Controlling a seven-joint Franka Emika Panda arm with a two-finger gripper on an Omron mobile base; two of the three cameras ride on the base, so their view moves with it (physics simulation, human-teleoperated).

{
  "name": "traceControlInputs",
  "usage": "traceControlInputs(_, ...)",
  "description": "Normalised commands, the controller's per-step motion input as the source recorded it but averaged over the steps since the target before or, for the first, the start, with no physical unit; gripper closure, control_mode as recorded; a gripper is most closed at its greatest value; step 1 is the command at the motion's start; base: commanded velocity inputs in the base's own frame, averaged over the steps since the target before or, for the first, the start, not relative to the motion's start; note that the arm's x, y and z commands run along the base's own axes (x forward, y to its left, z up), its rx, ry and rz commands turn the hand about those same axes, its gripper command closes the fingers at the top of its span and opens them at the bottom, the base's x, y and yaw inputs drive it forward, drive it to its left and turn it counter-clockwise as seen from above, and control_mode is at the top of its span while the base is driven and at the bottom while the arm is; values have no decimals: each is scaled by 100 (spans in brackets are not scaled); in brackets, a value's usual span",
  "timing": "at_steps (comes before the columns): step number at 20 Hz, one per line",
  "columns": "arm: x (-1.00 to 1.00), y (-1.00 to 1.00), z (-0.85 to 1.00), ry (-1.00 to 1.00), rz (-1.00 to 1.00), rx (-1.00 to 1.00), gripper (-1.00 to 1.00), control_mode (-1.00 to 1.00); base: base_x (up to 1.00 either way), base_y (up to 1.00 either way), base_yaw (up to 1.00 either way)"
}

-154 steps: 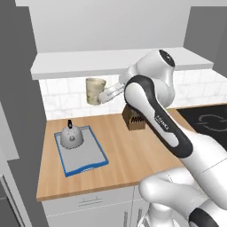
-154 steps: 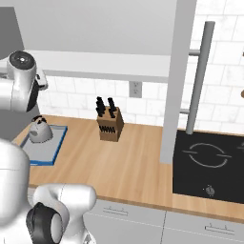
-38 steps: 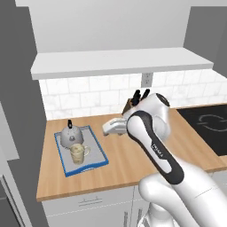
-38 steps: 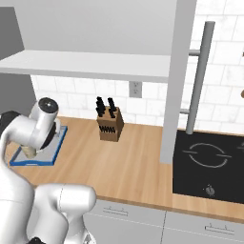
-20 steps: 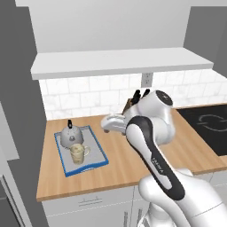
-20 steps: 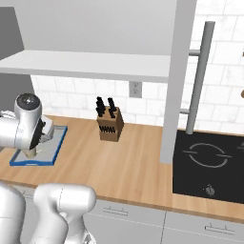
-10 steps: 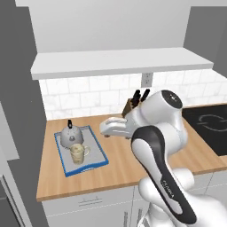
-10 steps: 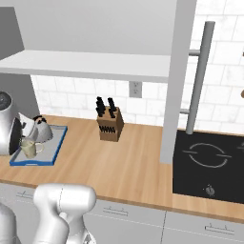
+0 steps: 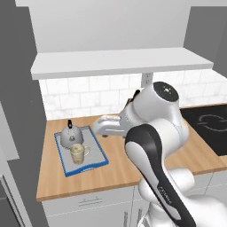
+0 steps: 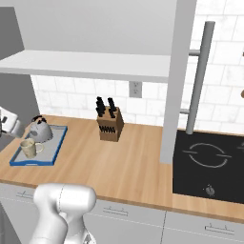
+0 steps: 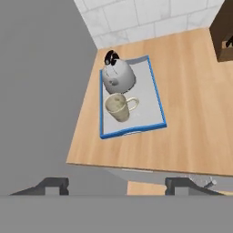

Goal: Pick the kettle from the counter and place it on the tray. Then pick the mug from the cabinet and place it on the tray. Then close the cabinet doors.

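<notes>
Kettle (image 11: 118, 76) + mug (image 11: 119, 107) on tray (image 11: 155, 103), close together | jaws (image 11: 117, 185) wide apart, empty | no legible text

- Your arm rose from the lower right of the left base view, bent sharply at its big white elbow joint, and reached back toward the left.
- Your gripper (image 9: 103, 127) hung in the air at the end of the white wrist, holding nothing.
- In the hand view your two dark fingertips (image 11: 53, 185) stood far apart at the bottom edge, the jaws spread wide.
- The hand camera looked steeply downward.
</notes>
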Motion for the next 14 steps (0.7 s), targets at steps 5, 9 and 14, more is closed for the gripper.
traceControlInputs(5, -27, 6, 16, 0, 0, -1, 100, -100, 0, 0, 0)
traceControlInputs(9, -46, 2, 33, -9, -4, -1, 100, -100, 0, 0, 0)
traceControlInputs(14, -45, 0, 74, -15, -10, 0, 100, -100, 0, 0, 0)
